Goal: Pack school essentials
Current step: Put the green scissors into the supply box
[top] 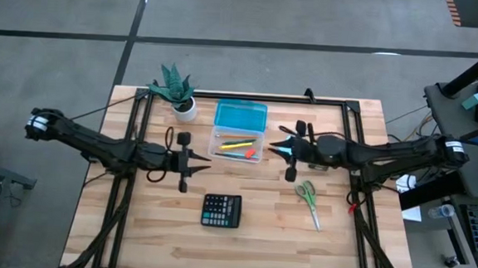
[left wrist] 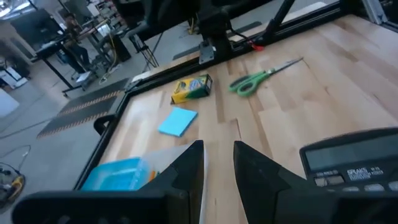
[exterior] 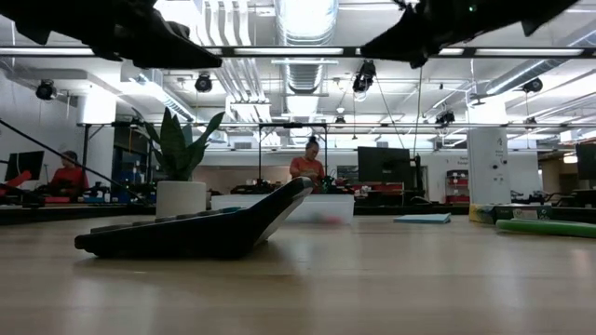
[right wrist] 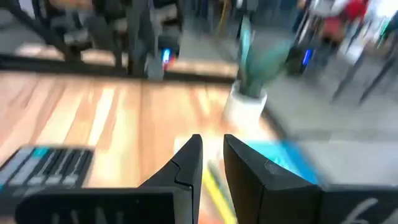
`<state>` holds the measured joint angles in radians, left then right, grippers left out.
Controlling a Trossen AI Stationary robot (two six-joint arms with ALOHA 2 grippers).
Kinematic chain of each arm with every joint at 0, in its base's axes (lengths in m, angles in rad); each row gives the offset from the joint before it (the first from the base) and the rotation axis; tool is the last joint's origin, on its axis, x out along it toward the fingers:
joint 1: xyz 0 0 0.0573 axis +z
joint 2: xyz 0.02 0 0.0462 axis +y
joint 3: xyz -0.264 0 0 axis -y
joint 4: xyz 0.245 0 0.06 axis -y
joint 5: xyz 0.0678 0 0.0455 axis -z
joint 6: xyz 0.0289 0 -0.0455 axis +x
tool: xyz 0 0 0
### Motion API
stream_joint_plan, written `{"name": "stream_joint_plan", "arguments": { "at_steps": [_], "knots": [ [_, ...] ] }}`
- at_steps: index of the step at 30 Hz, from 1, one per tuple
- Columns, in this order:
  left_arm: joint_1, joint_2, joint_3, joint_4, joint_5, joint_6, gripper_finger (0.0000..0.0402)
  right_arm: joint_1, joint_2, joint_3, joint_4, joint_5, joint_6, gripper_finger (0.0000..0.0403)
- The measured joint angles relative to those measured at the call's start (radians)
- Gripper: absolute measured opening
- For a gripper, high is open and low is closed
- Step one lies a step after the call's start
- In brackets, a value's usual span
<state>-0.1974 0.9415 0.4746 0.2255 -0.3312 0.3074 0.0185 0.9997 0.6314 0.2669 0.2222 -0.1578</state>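
A clear box (top: pixel 238 142) with its blue lid (top: pixel 240 116) swung back holds yellow, green and blue pens and a small red block (top: pixel 240 146). My left gripper (top: pixel 208 159) hovers just left of the box, fingers nearly together with nothing between them (left wrist: pixel 217 155). My right gripper (top: pixel 273 149) hovers at the box's right side, also shut and empty (right wrist: pixel 212 152). The green-handled scissors (top: pixel 308 200) lie flat on the table, right of centre. The light-blue note pad (left wrist: pixel 178 121) and the yellow crayon box (left wrist: pixel 191 88) lie on the table under my right arm.
A black calculator (top: pixel 221 209) lies near the front middle. A small potted plant (top: pixel 176 90) stands at the far left of the box. A dark frame (top: pixel 249 97) runs along the table's far edge and sides. Bare wood stretches along the near edge.
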Motion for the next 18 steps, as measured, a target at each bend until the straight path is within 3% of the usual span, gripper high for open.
{"name": "stream_joint_plan", "arguments": {
  "at_steps": [8, 18],
  "knots": [
    [0.0, -0.095, -0.071, 0.001, -0.052, -0.012, 0.007, 0.0, 0.068, 0.152, -0.494, 0.0, 0.313, 0.0056],
    [0.001, -0.123, -0.083, 0.002, -0.268, -0.001, 0.007, 0.0, 0.165, 0.159, -0.613, 0.014, 0.464, 0.0056]
  ]
}}
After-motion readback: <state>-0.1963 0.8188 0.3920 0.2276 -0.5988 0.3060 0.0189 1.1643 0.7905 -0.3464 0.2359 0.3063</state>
